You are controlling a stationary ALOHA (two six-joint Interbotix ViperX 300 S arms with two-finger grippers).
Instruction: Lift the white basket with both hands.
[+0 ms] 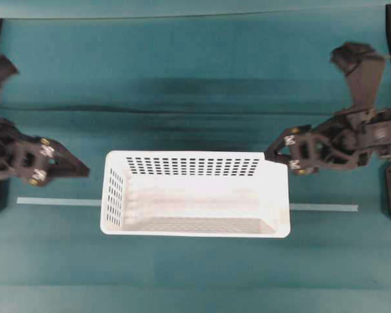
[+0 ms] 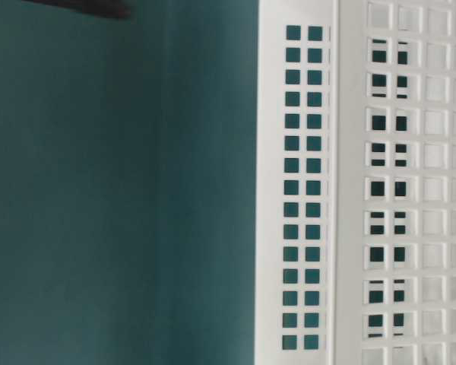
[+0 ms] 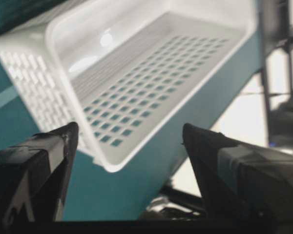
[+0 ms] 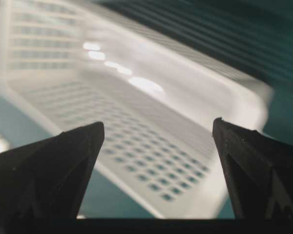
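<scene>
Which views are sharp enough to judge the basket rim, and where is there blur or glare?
Overhead: the white basket is sharp, evenly lit. Left wrist: rim crisp, small glare patches inside. Right wrist: basket smeared by blur, bright glare streaks. Table-level: sharp, but only a cropped wall.

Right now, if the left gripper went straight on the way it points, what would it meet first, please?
Probably the white basket: the left gripper, jaws open, points at its near end wall with only bare table between. Its height against the rim is unclear.

No text, label, brand or number can be read on anything in any of the views.
</scene>
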